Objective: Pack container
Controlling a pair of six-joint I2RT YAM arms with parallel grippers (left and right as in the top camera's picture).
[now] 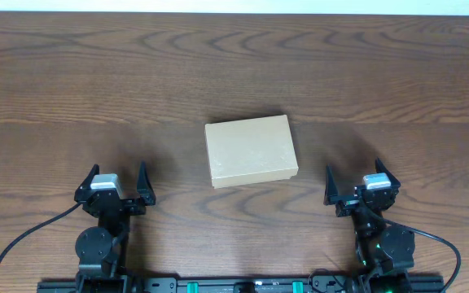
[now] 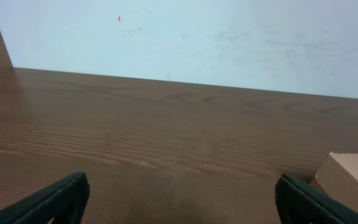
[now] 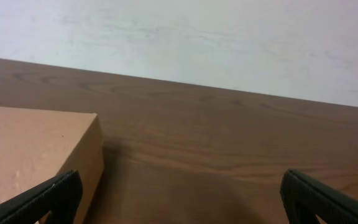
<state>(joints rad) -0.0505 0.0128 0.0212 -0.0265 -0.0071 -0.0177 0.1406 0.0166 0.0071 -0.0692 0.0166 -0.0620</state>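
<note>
The container (image 1: 250, 150) is a tan cardboard box lying closed and flat at the middle of the wooden table. Its corner shows at the right edge of the left wrist view (image 2: 352, 178) and its side at the left of the right wrist view (image 3: 33, 155). My left gripper (image 1: 114, 185) is open and empty near the front edge, left of the box. My right gripper (image 1: 357, 183) is open and empty near the front edge, right of the box. Both sets of fingers show spread wide in the left wrist view (image 2: 179, 199) and the right wrist view (image 3: 182, 199).
The wooden table (image 1: 96, 73) runs back to a pale wall (image 2: 197, 37). Black cables trail from both grippers at the front edge (image 1: 23, 240).
</note>
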